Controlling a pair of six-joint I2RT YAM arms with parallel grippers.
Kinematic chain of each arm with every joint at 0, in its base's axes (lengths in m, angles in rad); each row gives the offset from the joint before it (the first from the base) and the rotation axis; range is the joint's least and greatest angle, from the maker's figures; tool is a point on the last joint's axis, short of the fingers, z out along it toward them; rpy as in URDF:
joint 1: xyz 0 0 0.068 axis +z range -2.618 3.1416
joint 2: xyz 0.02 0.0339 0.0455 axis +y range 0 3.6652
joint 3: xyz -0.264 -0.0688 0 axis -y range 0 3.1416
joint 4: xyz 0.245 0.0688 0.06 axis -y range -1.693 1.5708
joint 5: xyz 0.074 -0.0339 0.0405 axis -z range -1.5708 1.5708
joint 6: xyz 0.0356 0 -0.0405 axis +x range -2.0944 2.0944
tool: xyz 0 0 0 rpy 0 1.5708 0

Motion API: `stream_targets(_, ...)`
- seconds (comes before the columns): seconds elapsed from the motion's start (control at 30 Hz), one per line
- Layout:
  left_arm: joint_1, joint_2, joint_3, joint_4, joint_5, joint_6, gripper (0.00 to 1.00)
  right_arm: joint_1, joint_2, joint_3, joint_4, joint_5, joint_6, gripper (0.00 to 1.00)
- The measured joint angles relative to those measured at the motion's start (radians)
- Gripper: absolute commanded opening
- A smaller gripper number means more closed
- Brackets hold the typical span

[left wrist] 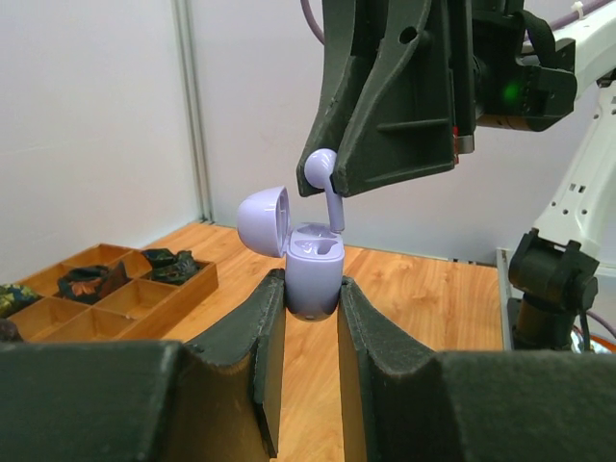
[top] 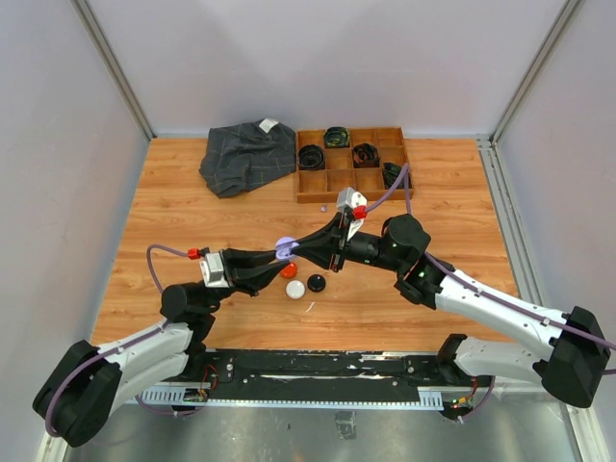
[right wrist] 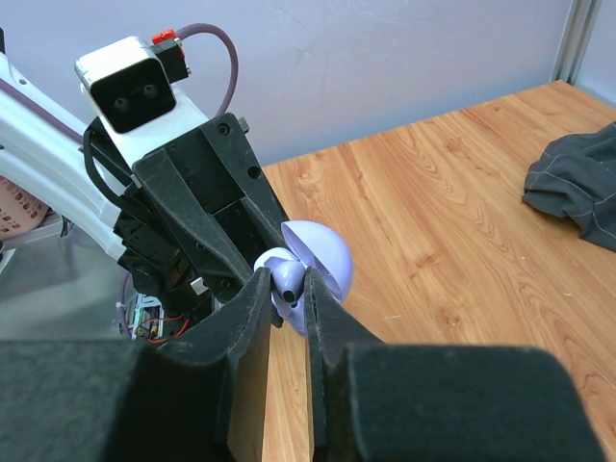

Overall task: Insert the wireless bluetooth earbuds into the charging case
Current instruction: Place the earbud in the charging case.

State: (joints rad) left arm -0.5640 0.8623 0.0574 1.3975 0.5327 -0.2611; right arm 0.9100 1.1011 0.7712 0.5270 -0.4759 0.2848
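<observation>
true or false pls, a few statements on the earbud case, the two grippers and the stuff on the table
1. The left gripper is shut on the purple charging case. True.
2. The case's lid is closed. False: it stands open, hinged back.
3. The right gripper holds a purple earbud over the open case. True.
4. The dark cloth lies inside the wooden tray. False: it lies on the table beside the tray.
5. An orange-red puck, a white puck and a black puck lie on the table. True.
</observation>
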Motion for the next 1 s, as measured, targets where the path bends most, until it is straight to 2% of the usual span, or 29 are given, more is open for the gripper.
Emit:
stream_targets(0.27,0.000,0.035,-0.005,0.068,0.019,-0.043,0.02,0.000,0.003,0.000,0.011,0.000,-0.002,0.09)
stream_targets(0.73,0.000,0.034,-0.006,0.090,0.018,-0.075,0.01,0.015,0.025,0.000,0.053,-0.039,-0.001,0.10)
stream_targets(1.0,0.000,0.024,-0.010,0.091,0.009,-0.078,0.01,0.015,0.026,-0.002,0.061,-0.037,-0.001,0.18)
